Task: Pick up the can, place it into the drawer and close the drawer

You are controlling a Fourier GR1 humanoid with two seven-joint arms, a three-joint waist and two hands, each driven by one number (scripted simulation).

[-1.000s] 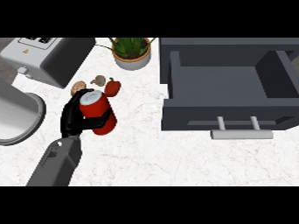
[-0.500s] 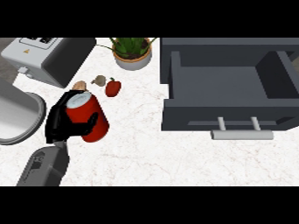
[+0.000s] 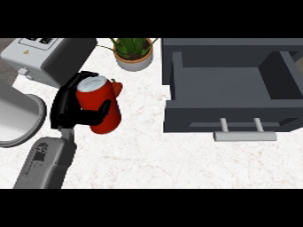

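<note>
- The red can [image 3: 102, 103] with a silver top sits in the left hand [image 3: 72, 108], over the white counter [image 3: 147, 155], left of the drawer.
- The left hand's black fingers [image 3: 103, 111] and thumb curl round the can's body — a wrapped hold.
- The dark grey drawer [image 3: 236, 95] stands open at the right, its handle [image 3: 246, 135] toward the lower edge.
- Behind — a potted plant [image 3: 133, 53], and a toaster [image 3: 46, 57] at upper left.
- The right hand is out of view.

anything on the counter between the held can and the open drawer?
Yes. In the head view, a red pepper and bare white counter lie between the red can, held in the left hand, and the open grey drawer.
</note>
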